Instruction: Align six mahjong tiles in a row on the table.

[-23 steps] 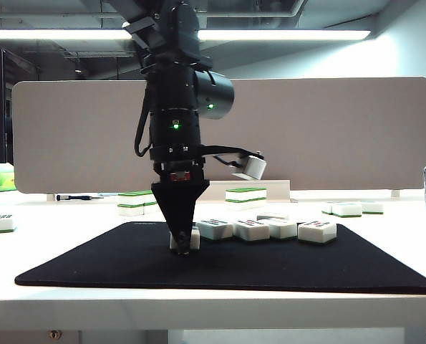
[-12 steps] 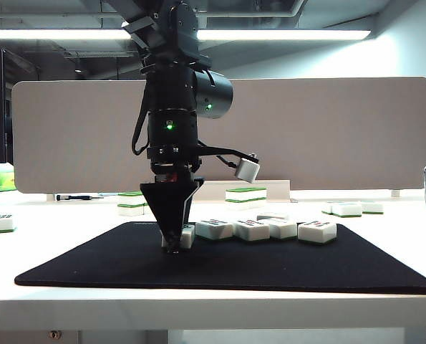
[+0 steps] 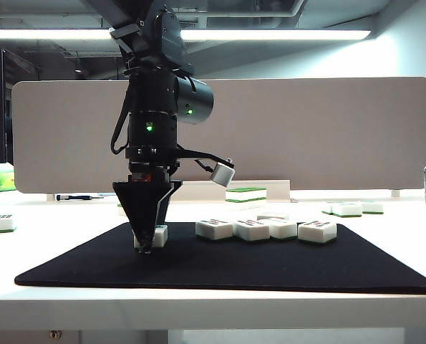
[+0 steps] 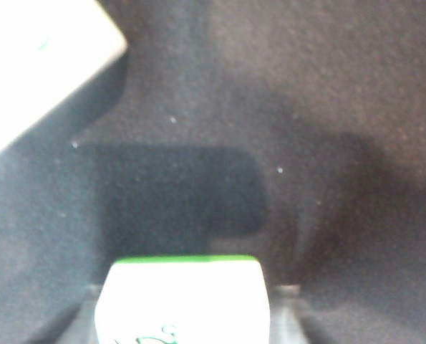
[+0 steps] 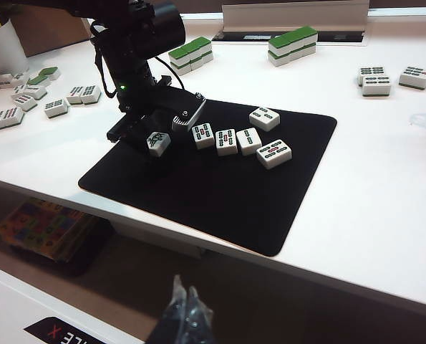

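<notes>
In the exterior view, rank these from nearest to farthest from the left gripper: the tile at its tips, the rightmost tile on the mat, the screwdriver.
1. Tile at its tips, at the left gripper.
2. Screwdriver, back left on the table.
3. Rightmost tile, far right on the mat.

Left wrist view blurred: tile (image 4: pixel 180 301) cut by frame edge, mark unreadable; jaws' stance unclear.
</notes>
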